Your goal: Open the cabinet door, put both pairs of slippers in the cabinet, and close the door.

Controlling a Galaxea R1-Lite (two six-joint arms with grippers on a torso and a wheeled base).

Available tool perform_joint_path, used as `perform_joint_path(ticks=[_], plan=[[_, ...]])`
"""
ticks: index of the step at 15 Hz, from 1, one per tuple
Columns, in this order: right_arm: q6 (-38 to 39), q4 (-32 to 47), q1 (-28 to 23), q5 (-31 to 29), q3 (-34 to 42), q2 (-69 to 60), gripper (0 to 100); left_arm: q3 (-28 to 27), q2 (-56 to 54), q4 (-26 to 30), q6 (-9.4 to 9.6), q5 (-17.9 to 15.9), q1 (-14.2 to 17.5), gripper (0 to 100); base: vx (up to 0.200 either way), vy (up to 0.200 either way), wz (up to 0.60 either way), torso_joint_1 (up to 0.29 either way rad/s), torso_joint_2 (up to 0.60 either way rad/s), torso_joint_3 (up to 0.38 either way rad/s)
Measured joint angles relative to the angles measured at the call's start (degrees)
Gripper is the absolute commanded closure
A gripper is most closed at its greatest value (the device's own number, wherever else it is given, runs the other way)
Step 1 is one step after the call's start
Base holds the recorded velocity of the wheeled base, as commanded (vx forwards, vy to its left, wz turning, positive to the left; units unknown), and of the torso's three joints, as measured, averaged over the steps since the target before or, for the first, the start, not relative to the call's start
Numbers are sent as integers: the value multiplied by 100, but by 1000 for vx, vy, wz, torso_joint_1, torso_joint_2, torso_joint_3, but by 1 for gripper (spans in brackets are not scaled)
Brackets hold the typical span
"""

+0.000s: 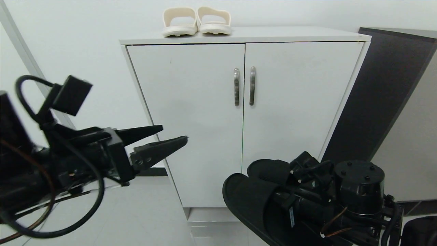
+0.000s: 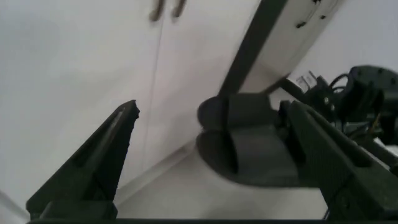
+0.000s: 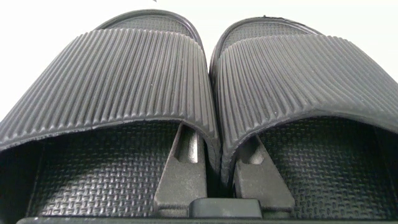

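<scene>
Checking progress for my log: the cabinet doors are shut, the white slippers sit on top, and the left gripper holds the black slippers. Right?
Not quite: the right gripper, not the left, holds the black slippers, as the right wrist view shows. The left gripper is open and empty. The cabinet doors are shut and the white slippers sit on top.

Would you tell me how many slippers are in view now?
4. Two cream slippers sit side by side on the cabinet top; two black slippers are clamped together in the right gripper. Any behind the closed doors would be hidden.
</scene>
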Motion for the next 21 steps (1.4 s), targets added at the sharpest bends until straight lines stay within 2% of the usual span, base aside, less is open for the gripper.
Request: perform_joint_path(ticks=[2, 5, 9, 11, 13, 15, 16, 18, 21], plan=[[6, 0, 0, 2, 28, 9, 100, -563, 477, -6, -304, 17, -441, 0, 0, 0, 0, 0, 0, 0], [9, 2, -44, -5, 50, 15, 100, -1348, 1078, -6, -649, 20, -970, 0, 0, 0, 0, 0, 0, 0], [6, 0, -80, -5, 61, 15, 100, -2487, 1833, 90, -747, 15, -1410, 0, 0, 0, 0, 0, 0, 0], [1, 2, -121, -5, 72, 17, 100, -3162, 2213, 369, -750, 11, -1458, 0, 0, 0, 0, 0, 0, 0], [-2, 2, -138, -5, 72, 26, 100, -3844, 2558, 794, -775, -148, -1453, 0, 0, 0, 0, 0, 0, 0], [-2, 7, -144, -2, 72, 33, 100, -4331, 2826, 1015, -953, -490, -1370, 0, 0, 0, 0, 0, 0, 0], [-2, 7, -146, -5, 74, 37, 100, -4529, 2955, 1092, -1000, -528, -1336, 0, 0, 0, 0, 0, 0, 0], [-2, 10, -157, 2, 74, 46, 100, -4817, 3185, 1154, -1013, -486, -1281, 0, 0, 0, 0, 0, 0, 0], [-2, 10, -166, 4, 74, 50, 100, -5216, 3534, 1172, -1013, -207, -1113, 0, 0, 0, 0, 0, 0, 0]])
